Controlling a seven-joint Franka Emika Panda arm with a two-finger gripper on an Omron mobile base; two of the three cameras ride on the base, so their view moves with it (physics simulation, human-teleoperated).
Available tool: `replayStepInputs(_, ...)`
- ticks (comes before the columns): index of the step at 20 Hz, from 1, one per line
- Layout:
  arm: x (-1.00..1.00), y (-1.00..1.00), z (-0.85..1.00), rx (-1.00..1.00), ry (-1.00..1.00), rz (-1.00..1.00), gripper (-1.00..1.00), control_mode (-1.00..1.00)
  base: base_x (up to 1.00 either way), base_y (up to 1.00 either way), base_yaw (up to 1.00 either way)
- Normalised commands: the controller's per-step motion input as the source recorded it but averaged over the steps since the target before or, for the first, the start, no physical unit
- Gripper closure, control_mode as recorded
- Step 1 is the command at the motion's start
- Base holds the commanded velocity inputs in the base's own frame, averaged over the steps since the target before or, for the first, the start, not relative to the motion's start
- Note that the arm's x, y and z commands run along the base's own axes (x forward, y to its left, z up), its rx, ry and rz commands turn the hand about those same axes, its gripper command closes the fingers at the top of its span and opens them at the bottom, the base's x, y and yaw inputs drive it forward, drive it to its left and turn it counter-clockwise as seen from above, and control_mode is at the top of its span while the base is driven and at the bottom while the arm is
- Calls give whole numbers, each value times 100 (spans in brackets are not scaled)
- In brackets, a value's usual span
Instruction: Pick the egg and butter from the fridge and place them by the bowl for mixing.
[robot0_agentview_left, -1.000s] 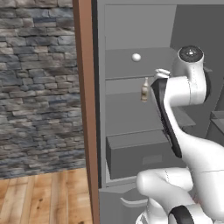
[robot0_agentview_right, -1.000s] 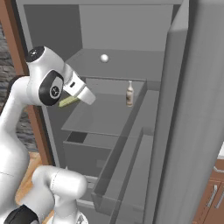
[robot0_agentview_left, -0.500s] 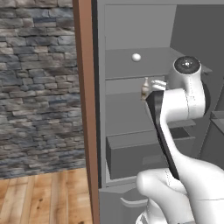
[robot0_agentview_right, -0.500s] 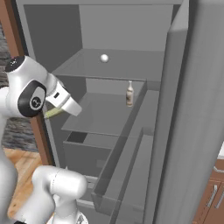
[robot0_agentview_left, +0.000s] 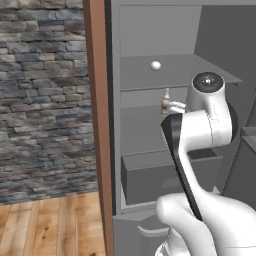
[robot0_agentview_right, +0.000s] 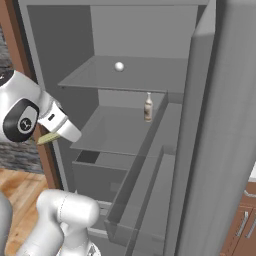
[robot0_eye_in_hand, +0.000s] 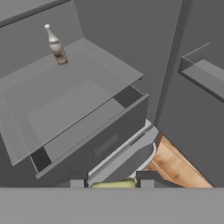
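The fridge (robot0_agentview_right: 135, 30) stands open, grey inside. A small white egg (robot0_agentview_right: 119, 66) rests on its upper shelf, also seen as the egg (robot0_agentview_left: 156, 65). My gripper (robot0_agentview_right: 47, 138) hangs at the fridge's left front, outside the shelves and well below the egg. It is shut on a pale yellow stick of butter (robot0_agentview_right: 46, 139). In the hand view the butter (robot0_eye_in_hand: 114, 184) sits between the dark fingertips (robot0_eye_in_hand: 146, 180), above the fridge's bottom edge. The bowl is out of view.
A small bottle (robot0_agentview_right: 148, 107) stands on the middle shelf (robot0_eye_in_hand: 65, 96). Below is a boxy grey drawer (robot0_agentview_left: 150, 175). The open fridge door (robot0_agentview_right: 220, 125) with its bins fills the right. A brown wooden panel (robot0_agentview_left: 97, 125) and stone wall (robot0_agentview_left: 45, 100) lie left, over wood floor (robot0_eye_in_hand: 175, 166).
The arm has swung back out of the fridge, carrying the butter left and lower in the right base view. Egg and bottle have stayed put.
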Motion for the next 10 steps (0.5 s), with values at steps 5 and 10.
replayStepInputs(5, -21, 5, -10, 0, 0, 0, 100, -100, 0, 0, 0)
replayStepInputs(10, 0, 0, 0, 0, 0, 0, 100, -100, 0, 0, 0)
